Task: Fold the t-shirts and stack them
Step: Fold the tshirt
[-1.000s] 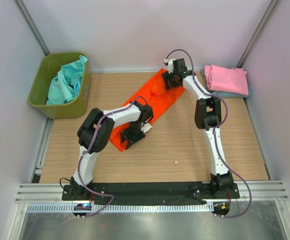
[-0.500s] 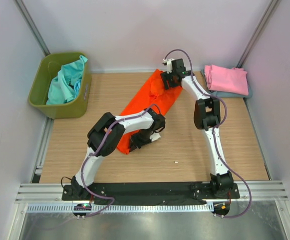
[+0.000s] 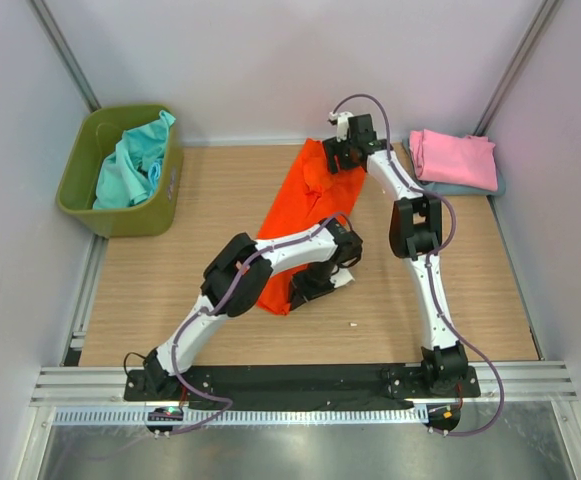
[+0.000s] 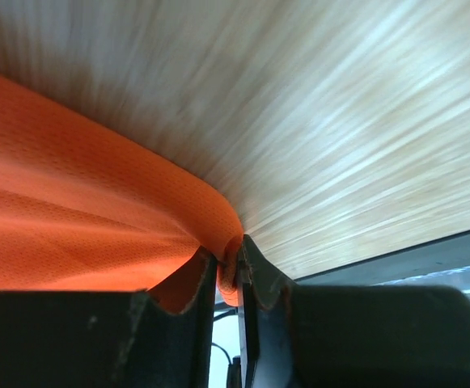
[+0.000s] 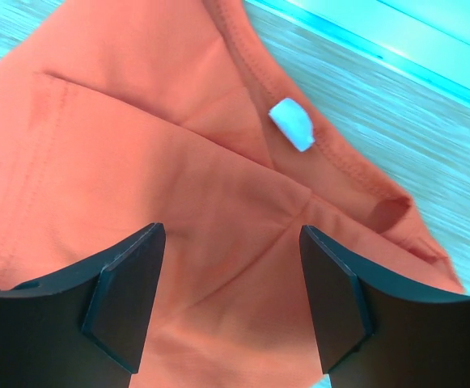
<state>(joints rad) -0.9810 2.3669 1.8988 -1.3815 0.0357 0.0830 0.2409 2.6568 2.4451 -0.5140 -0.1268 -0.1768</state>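
Observation:
The bright orange t-shirt (image 3: pixel 305 215) lies in a long narrow strip from the table's back middle toward the centre. My left gripper (image 3: pixel 315 288) is shut on its near hem; the pinched orange cloth (image 4: pixel 97 218) covers the left part of the left wrist view, with the gripper (image 4: pixel 228 271) closed on a fold. My right gripper (image 3: pixel 342 152) is open over the shirt's collar end, its jaws (image 5: pixel 230 303) wide apart above the orange cloth (image 5: pixel 178 162) and its white neck label (image 5: pixel 291 124). A folded pink t-shirt (image 3: pixel 455 158) lies on a grey-blue one (image 3: pixel 465 187) at back right. Teal t-shirts (image 3: pixel 130 165) fill the bin.
An olive-green plastic bin (image 3: pixel 80 185) stands at the back left corner. White walls enclose the table on three sides. A small white speck (image 3: pixel 352 323) lies on the wood near the front middle.
My left gripper has dragged the shirt's near end to the right, swinging the orange strip from a diagonal toward upright. The right gripper stayed over the collar.

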